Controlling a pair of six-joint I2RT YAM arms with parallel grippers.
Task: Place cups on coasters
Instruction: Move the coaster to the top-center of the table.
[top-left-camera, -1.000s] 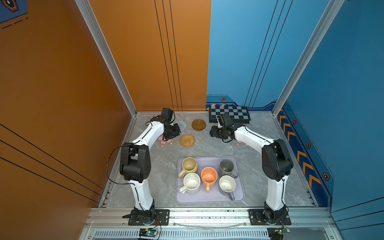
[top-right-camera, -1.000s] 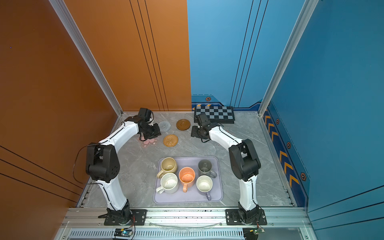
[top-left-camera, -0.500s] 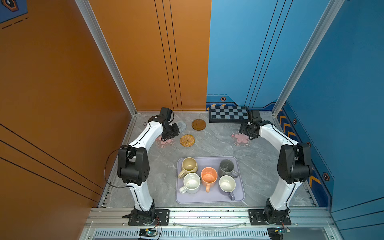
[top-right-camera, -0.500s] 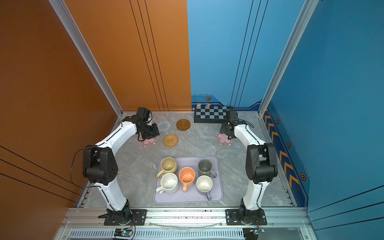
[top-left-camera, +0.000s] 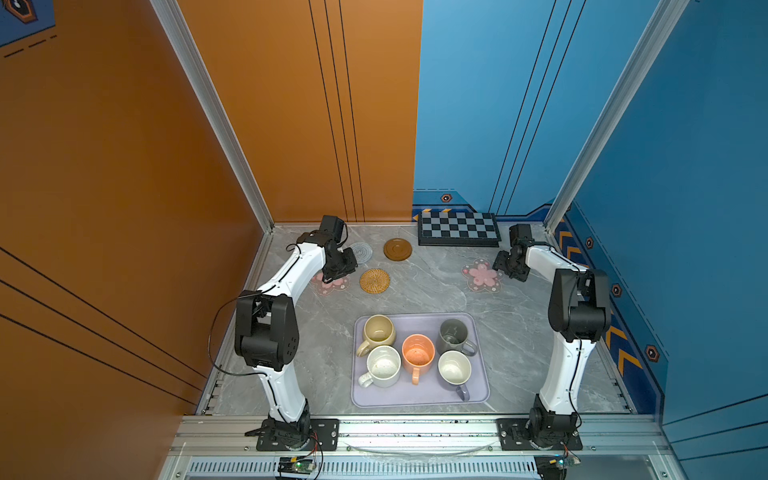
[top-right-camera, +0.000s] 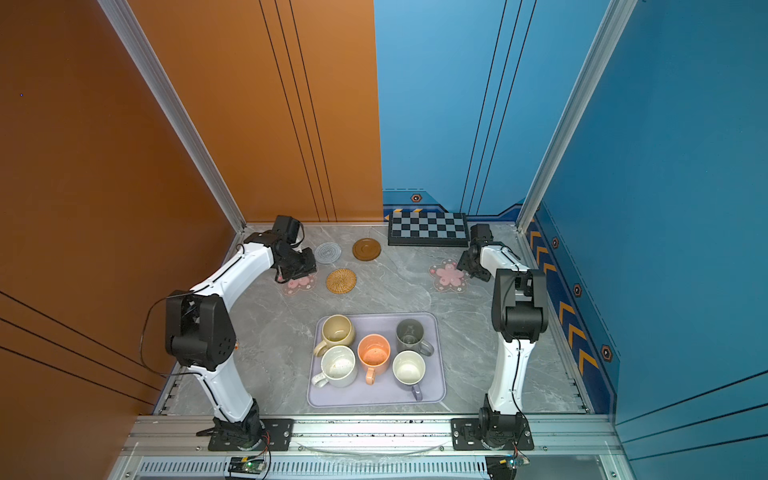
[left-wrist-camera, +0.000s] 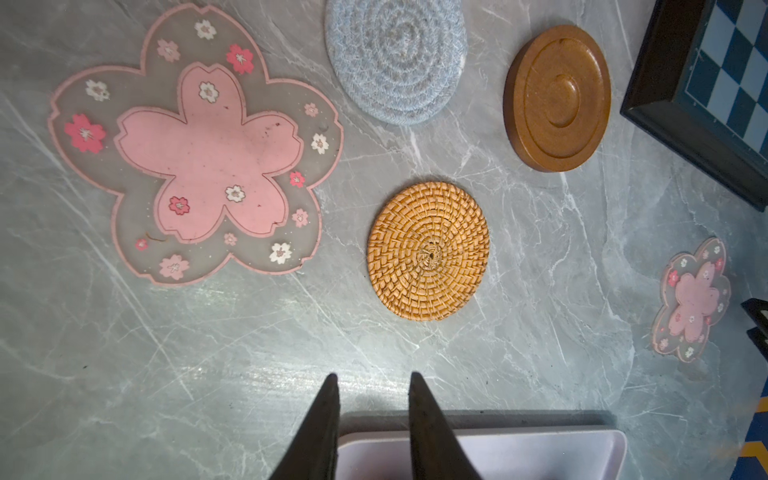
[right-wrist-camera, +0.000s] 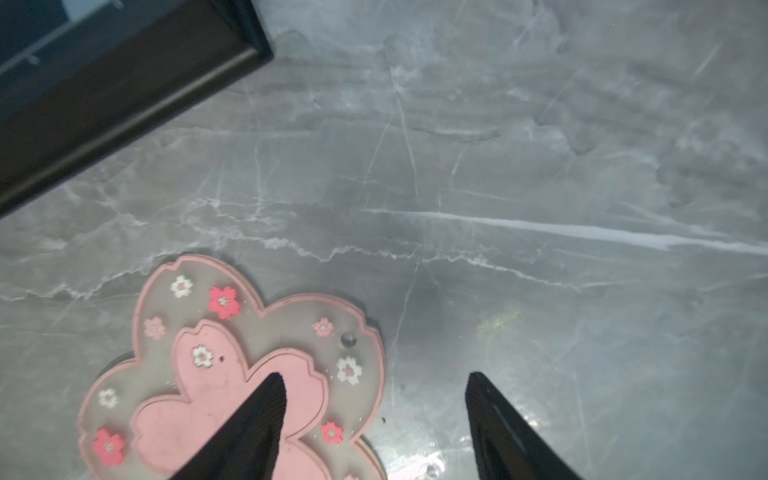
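Observation:
Five cups stand on the lavender tray (top-left-camera: 415, 399): beige (top-left-camera: 378, 330), white speckled (top-left-camera: 383, 365), orange (top-left-camera: 417, 353), grey (top-left-camera: 453, 334) and lavender (top-left-camera: 454, 368). All the coasters lie bare at the back: grey spiral (top-left-camera: 360, 252), brown disc (top-left-camera: 397, 249), rattan (top-left-camera: 374, 280) and two pink flowers (top-left-camera: 332, 286) (top-left-camera: 482, 275). My left gripper (left-wrist-camera: 372, 376) hovers over the left pink flower, jaws a little apart and empty. Beside the right pink flower (right-wrist-camera: 232, 374), my right gripper (right-wrist-camera: 376, 376) stands wide open, one finger above the flower's edge.
A black-and-grey checkered board (top-left-camera: 458, 228) lies flat by the back wall, close to my right wrist. Orange and blue walls close in the table on three sides. The tray rim (left-wrist-camera: 478, 440) shows just beyond my left fingers.
My right arm swung from the back centre to the right side beside the pink flower coaster, and its jaws opened wider. The left arm barely shifted.

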